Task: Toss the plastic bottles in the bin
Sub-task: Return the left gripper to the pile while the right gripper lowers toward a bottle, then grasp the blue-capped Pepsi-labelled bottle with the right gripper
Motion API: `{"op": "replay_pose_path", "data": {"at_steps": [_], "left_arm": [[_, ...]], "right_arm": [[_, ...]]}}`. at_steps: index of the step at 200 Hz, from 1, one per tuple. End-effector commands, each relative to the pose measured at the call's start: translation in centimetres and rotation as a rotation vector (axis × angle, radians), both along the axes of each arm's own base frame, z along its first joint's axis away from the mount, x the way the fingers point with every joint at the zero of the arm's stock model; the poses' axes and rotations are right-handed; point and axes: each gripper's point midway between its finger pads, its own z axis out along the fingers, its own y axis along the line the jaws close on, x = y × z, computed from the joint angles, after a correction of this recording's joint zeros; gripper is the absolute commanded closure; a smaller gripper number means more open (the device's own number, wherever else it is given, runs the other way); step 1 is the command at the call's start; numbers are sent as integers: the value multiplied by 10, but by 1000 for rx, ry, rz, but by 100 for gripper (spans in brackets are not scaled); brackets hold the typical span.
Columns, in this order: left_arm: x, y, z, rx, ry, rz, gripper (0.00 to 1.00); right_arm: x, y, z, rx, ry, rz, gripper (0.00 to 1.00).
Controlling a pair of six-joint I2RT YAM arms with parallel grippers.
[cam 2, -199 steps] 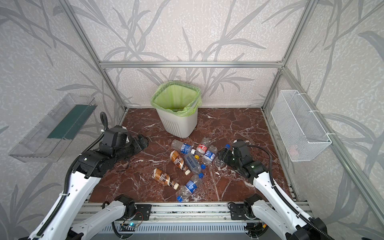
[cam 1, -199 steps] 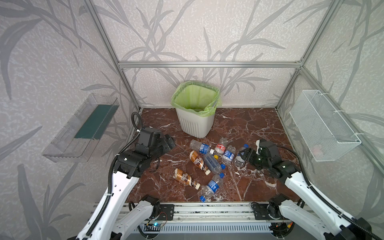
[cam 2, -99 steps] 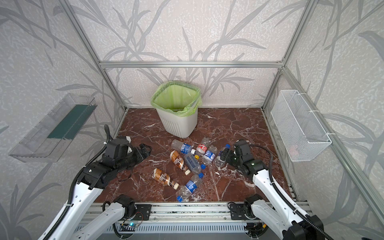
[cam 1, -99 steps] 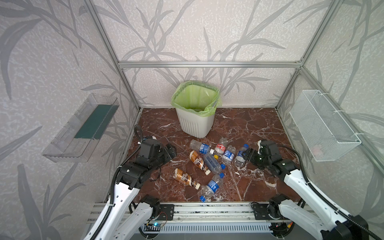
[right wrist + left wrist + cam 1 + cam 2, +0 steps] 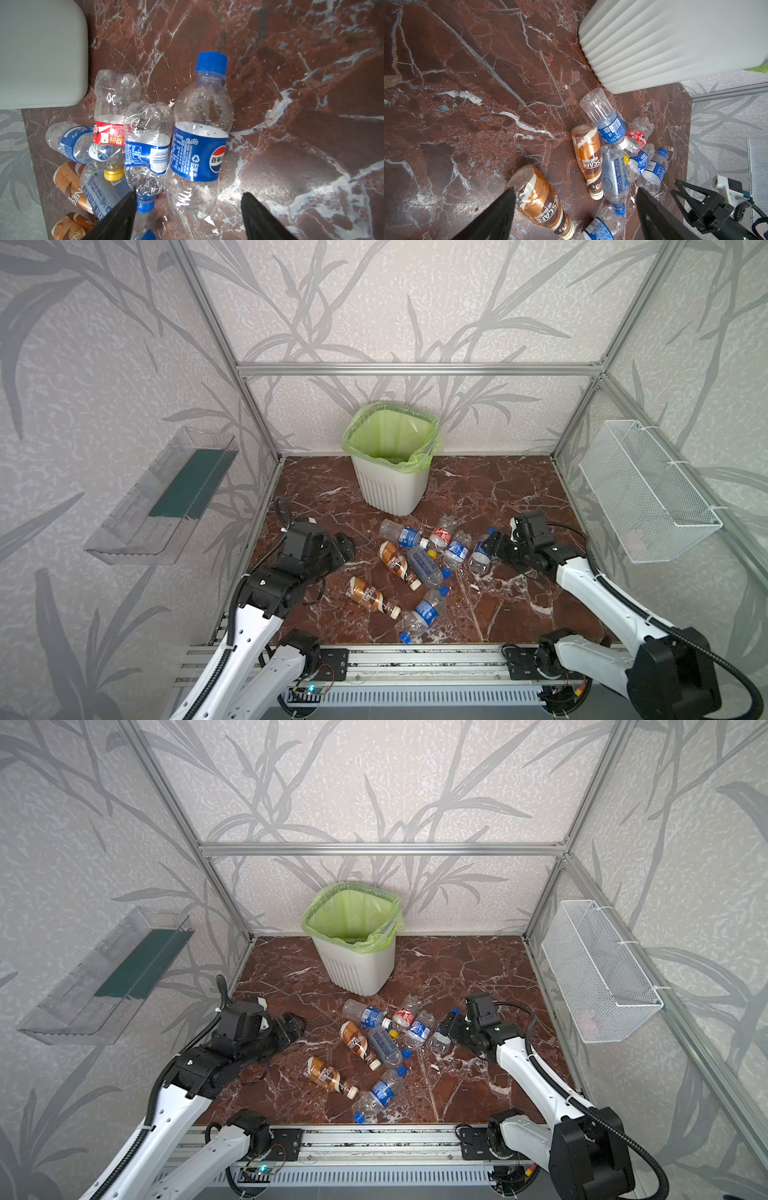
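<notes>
In both top views the white ribbed bin (image 5: pixel 390 489), lined in green, stands upright at the back of the marble tabletop (image 5: pixel 498 489). The plastic bottles (image 5: pixel 419 564) lie on their sides in a loose heap just in front of it. The left tool (image 5: pixel 348 545) hangs well above the tabletop to the left of the heap, apart from it. The right tool (image 5: pixel 451 1027) is at the heap's right edge, just beside a blue-capped Pepsi bottle (image 5: pixel 440 1032).

In the left wrist view the left tool (image 5: pixel 574 189) has its fingers spread wide and grips nothing. A brown bottle (image 5: pixel 539 199) lies on the tabletop just past one fingertip. A second brown bottle (image 5: pixel 587 158) rests against clear blue-labelled ones, with the bin's ribbed wall beyond.

In the right wrist view the right tool (image 5: pixel 188 194) is also spread. The base of the Pepsi bottle lies between the fingertips, and a clear gap shows at one finger. The other finger overlaps a neighbouring bottle's blue cap; contact there cannot be told. A red-labelled bottle (image 5: pixel 112 124) lies nearer the bin.
</notes>
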Motion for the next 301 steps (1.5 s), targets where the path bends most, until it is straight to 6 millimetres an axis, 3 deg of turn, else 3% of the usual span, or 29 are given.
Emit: {"op": "replay_pose_path", "data": {"at_steps": [1,95,155,211,301], "left_arm": [[-1,4,-4,3,3,21,10],[-1,3,-10,-3,14,24,10],[-2,5,-11,1,16,32,10],[0,4,-12,1,21,30,10],[4,1,-16,4,36,24,10]], "right_arm": [[14,3,8,12,-35,16,21],[32,6,-29,17,30,9,21],[33,6,-49,15,101,33,28],[23,6,-48,28,97,50,42],[-17,4,-32,83,75,48,44]]}}
